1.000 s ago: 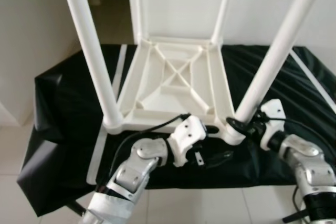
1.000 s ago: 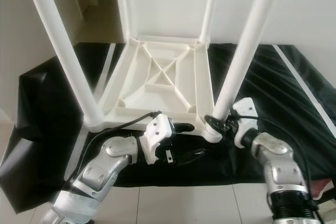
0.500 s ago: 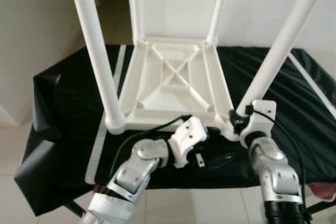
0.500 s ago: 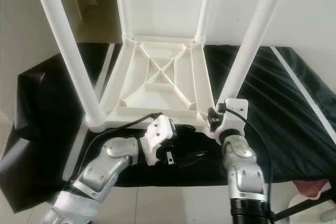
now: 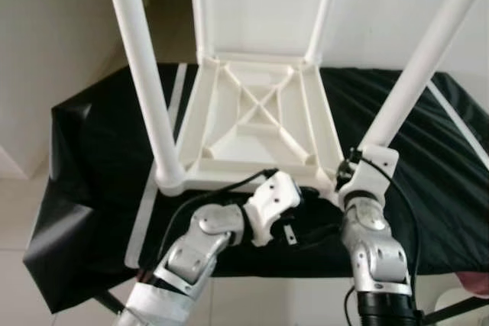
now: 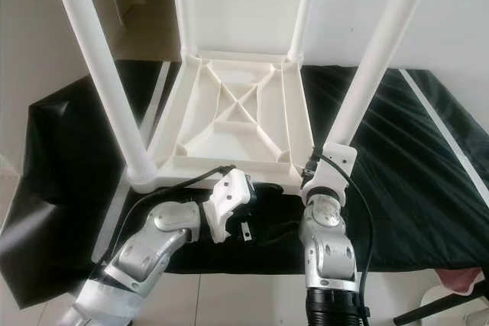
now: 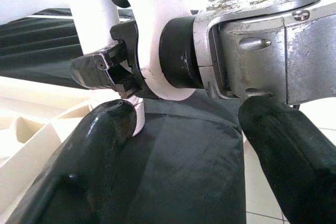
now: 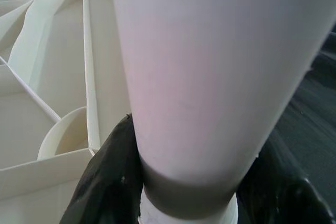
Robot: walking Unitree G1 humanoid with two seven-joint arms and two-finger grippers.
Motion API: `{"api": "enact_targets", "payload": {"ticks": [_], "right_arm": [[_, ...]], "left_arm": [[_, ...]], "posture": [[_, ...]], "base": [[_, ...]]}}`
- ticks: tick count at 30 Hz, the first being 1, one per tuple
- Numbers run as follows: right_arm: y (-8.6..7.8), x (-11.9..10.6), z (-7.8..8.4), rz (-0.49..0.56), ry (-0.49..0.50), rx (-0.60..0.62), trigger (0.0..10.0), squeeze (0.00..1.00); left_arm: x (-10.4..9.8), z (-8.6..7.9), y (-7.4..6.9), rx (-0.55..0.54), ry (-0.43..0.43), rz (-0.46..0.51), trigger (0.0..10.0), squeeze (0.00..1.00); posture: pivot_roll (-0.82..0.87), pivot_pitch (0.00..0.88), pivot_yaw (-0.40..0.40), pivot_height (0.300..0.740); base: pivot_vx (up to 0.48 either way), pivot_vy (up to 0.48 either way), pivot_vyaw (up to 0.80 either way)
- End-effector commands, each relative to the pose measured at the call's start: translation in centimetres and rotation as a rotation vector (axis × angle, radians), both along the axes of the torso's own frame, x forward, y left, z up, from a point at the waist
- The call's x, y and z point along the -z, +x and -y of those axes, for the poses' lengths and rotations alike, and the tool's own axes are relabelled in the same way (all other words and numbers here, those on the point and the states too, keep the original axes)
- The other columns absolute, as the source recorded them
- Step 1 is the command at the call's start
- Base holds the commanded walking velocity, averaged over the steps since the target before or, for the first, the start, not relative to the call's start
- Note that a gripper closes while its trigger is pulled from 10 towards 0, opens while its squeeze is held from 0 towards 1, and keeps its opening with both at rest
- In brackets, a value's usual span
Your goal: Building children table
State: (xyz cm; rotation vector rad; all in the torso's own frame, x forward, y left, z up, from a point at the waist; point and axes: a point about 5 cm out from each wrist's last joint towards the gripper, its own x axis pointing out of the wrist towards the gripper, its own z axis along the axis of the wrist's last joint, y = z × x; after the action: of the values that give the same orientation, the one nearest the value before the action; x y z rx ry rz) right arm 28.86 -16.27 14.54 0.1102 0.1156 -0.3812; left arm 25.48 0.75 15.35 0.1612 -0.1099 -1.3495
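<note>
A white plastic children's table (image 5: pixel 260 124) lies upside down on a black cloth, with its legs standing up. My right gripper (image 5: pixel 345 179) is at the base of the near right leg (image 5: pixel 416 74), shut on it. In the right wrist view that leg (image 8: pixel 210 77) sits between the two black fingers (image 8: pixel 105 177), just above its socket. My left gripper (image 5: pixel 317 213) is held open above the cloth at the table's front edge, pointing toward the right wrist. In the left wrist view its fingers (image 7: pixel 79 171) stand wide apart, holding nothing. The near left leg (image 5: pixel 145 74) stands untouched.
The black cloth (image 5: pixel 92 150) with white stripes covers a low surface and hangs over its edges. A white wall stands right behind the table, with a doorway at the back left. Pale tiled floor (image 5: pixel 46 211) lies in front and to the left.
My right arm has swung in from the right side to the front of the near right leg, its wrist turning upright while staying on the leg's base. The left arm has stayed put.
</note>
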Motion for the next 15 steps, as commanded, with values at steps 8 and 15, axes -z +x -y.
{"api": "enact_targets", "payload": {"ticks": [8, 15], "right_arm": [[-0.6, 1.0, -2.8, -0.034, 0.083, -0.075, 10.0, 0.73], [-0.7, -0.3, -1.7, 0.073, 0.114, -0.202, 10.0, 1.0]], "left_arm": [[0.1, 0.1, -0.1, -0.009, 0.0, -0.013, 10.0, 0.0], [0.0, 0.3, -0.1, -0.015, -0.008, -0.01, 10.0, 0.0]], "posture": [[0.01, 0.0, -0.03, 0.74], [0.01, 0.0, -0.036, 0.74]], "base": [[0.0, 0.0, 0.0], [0.0, 0.0, 0.0]]}}
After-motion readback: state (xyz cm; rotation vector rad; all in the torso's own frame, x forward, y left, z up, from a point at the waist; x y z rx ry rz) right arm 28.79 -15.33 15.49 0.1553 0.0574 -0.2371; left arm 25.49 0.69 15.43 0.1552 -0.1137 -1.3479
